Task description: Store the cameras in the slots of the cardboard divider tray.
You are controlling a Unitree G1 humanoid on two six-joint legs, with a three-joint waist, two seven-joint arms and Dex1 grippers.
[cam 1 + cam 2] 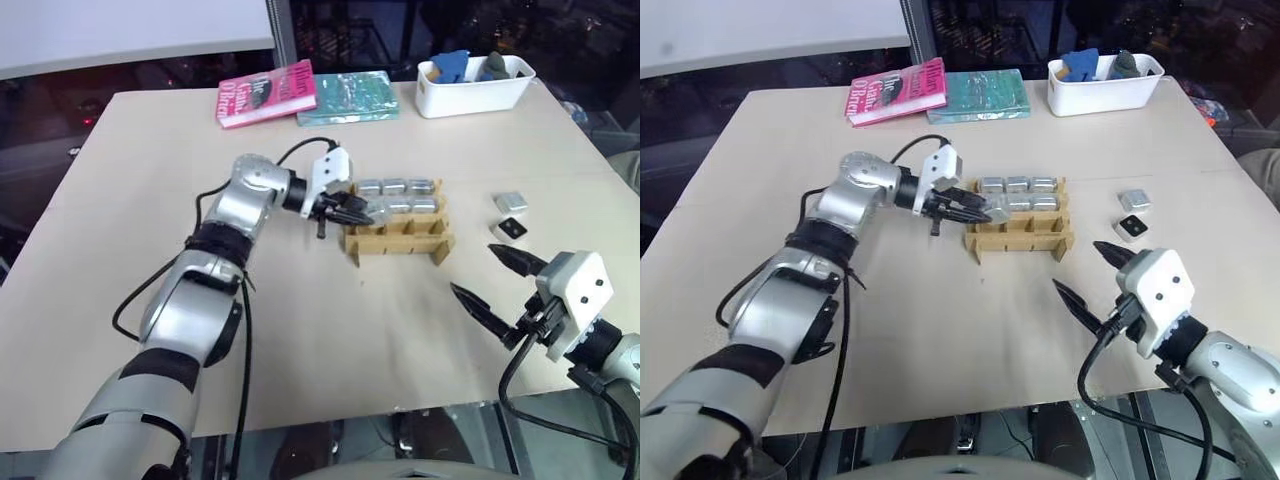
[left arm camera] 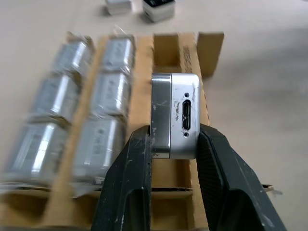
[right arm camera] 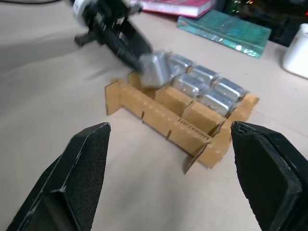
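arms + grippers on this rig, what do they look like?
Both arms: glossy silver shells with black joints and black cables looped alongside. Each wrist carries a white boxy mount. Left gripper and right gripper each have two black tapered fingers, pointed at the tips. No markings legible.

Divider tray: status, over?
Left claw shut on camera over divider tray near row. Right claw open. Two cameras loose.

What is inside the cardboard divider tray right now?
The cardboard divider tray holds wrapped silver cameras in its two far rows, six by the left wrist view. The near row's visible slots look empty. The left gripper, holding another camera, covers part of that row.
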